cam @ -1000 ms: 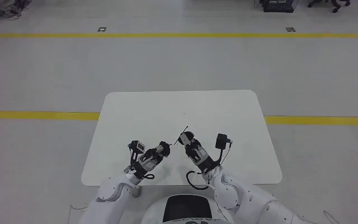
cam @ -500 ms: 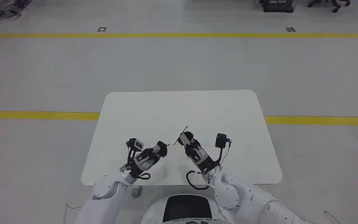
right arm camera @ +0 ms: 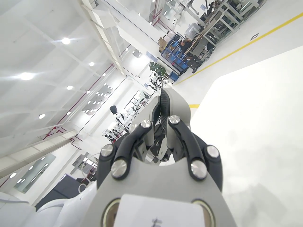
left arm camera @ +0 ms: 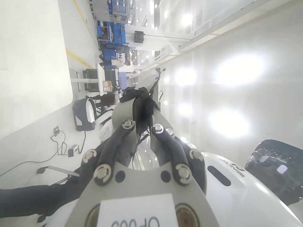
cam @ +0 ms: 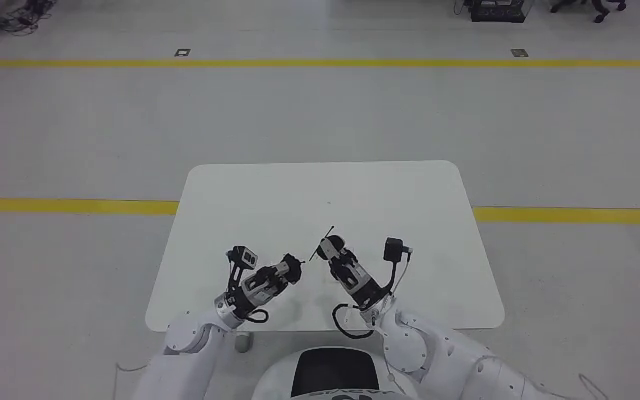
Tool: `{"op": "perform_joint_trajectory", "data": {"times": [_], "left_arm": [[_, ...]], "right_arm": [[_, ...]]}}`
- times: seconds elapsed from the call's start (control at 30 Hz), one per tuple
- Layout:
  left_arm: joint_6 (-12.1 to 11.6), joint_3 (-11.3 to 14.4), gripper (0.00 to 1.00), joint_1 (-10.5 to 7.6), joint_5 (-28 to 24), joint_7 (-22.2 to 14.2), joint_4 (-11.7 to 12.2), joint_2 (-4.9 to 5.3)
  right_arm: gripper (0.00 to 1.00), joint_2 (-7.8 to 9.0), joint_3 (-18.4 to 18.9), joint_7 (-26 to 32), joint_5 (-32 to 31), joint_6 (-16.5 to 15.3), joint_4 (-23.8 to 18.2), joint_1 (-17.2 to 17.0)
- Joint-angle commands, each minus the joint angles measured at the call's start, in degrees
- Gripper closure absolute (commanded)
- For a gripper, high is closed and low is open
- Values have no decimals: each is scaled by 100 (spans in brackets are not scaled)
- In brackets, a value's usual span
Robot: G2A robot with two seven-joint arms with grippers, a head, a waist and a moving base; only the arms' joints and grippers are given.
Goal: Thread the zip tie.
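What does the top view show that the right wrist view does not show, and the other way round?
Top view, not right wrist view: the left gripper over the table's near part, and the table's whole outline. Right wrist view, not top view: the ribbed black pads of the right gripper pressed together, ceiling lights, a distant plant. Both: the right gripper shut on the thin black zip tie, above the white table.
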Motion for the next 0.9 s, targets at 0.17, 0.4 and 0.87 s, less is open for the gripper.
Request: {"op": "perform_joint_trajectory", "data": {"times": [0.17, 0.4, 0.87], "left_arm": [[0, -171, 100, -74, 706, 148, -265, 24], [0, -550, 100, -166, 937, -415, -278, -42], [0, -913, 100, -314, 835, -1463, -114, -233]], "right_arm": [[100, 0, 0, 0, 0, 0, 0, 0], [100, 0, 0, 0, 0, 0, 0, 0], [100, 0, 0, 0, 0, 0, 0, 0]]}}
